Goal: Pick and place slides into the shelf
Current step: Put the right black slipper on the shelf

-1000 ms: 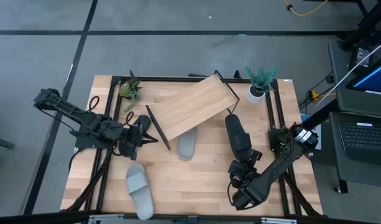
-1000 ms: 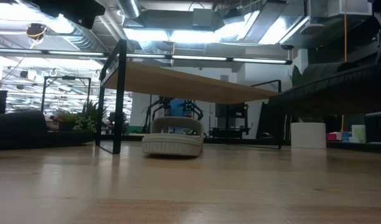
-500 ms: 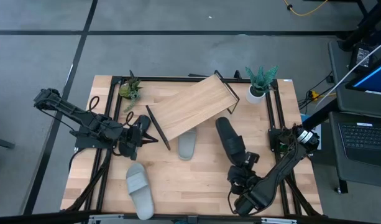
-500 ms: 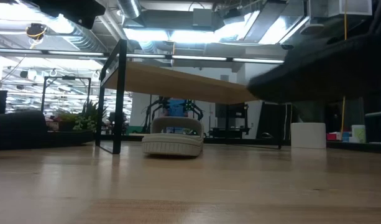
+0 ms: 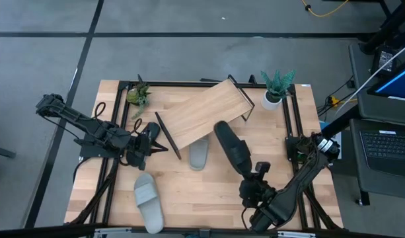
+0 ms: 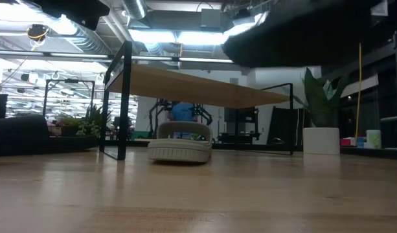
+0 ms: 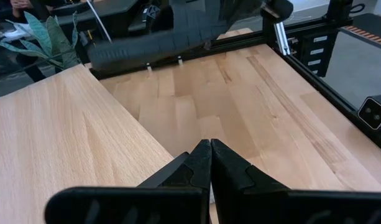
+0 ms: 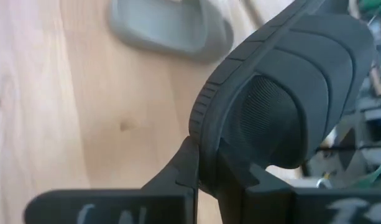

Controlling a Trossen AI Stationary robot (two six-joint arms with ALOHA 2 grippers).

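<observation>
Grey slides lie on the desk, one (image 5: 148,200) in the open, one (image 5: 199,154) under the shelf (image 5: 205,114). Left tool (image 5: 151,140) waits pinched shut beside it. Right tool (image 5: 254,180) clamps a black slide (image 5: 232,149), airborne; next it likely needs setting on the board.

black slide (image 5: 232,149), grey slides (image 5: 148,200), light-wood shelf (image 5: 205,112)

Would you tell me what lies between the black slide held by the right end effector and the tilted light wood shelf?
Nothing: the high view shows the tip of the black slide overlapping the edge of the light wood shelf.
</observation>
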